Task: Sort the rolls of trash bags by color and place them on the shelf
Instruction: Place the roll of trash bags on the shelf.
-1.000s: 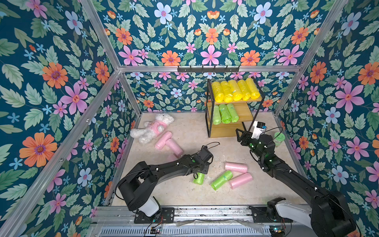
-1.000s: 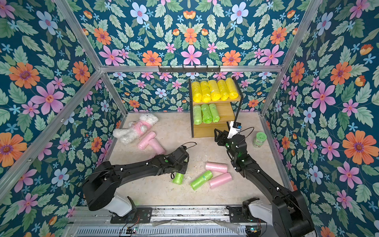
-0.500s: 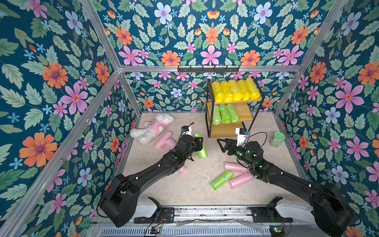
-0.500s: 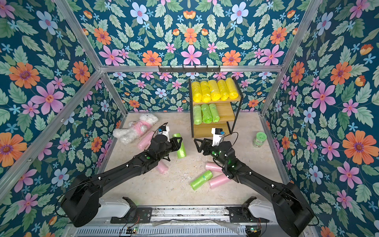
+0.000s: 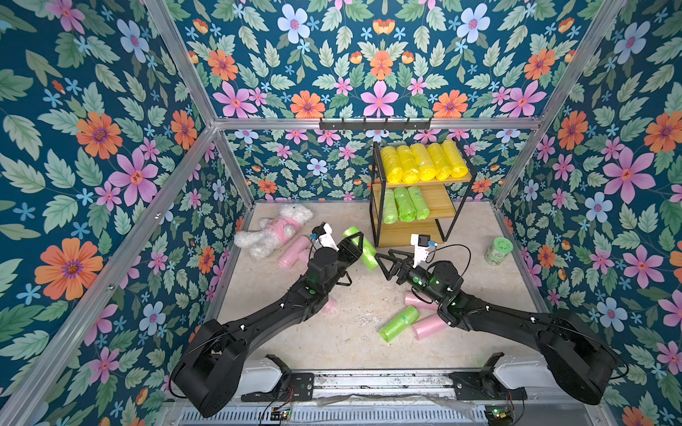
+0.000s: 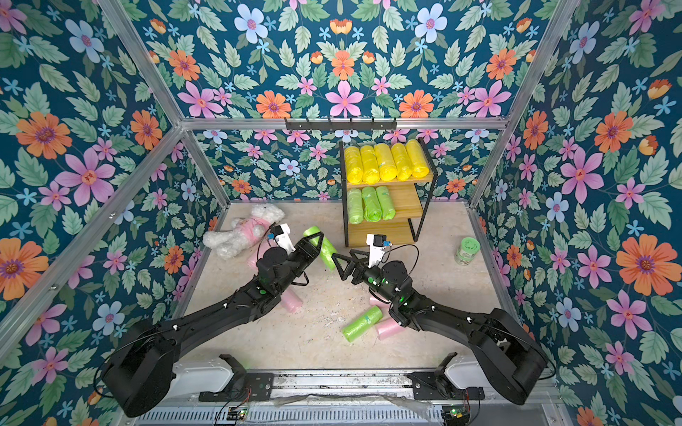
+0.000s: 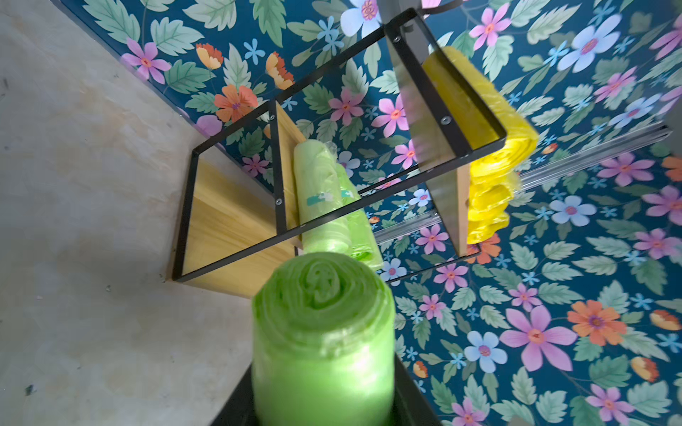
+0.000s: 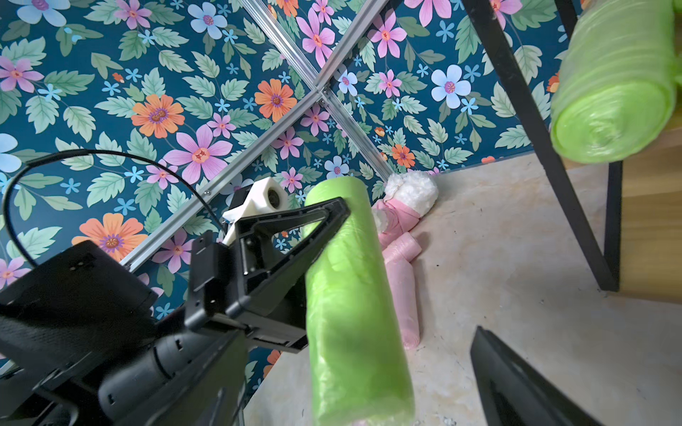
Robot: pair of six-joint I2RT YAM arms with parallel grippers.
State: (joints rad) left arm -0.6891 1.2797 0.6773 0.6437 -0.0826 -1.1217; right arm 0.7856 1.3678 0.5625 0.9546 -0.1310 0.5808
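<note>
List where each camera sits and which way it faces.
Both top views: high above the front, looking down at the shelf; both arms show, left pincer gripping a green roll, right pincer open.
Left wrist: on the left arm, looking past that roll to the shelf; dark finger edges show.
Right wrist: on the right arm, facing the left pincer; both own fingers show.
Shared: both wrist views show that roll and the shelf.

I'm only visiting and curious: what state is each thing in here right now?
Left jaws: shut on held green roll, off the floor.
Right jaws: open, empty.
Shelf: upright.
Yellow rolls: five on top tier.
Shelved green rolls: three on middle tier.
Loose green roll: lying on floor.
Pink rolls: lying on floor.
Plush toy: lying down.
Jar: upright, lid on.
</note>
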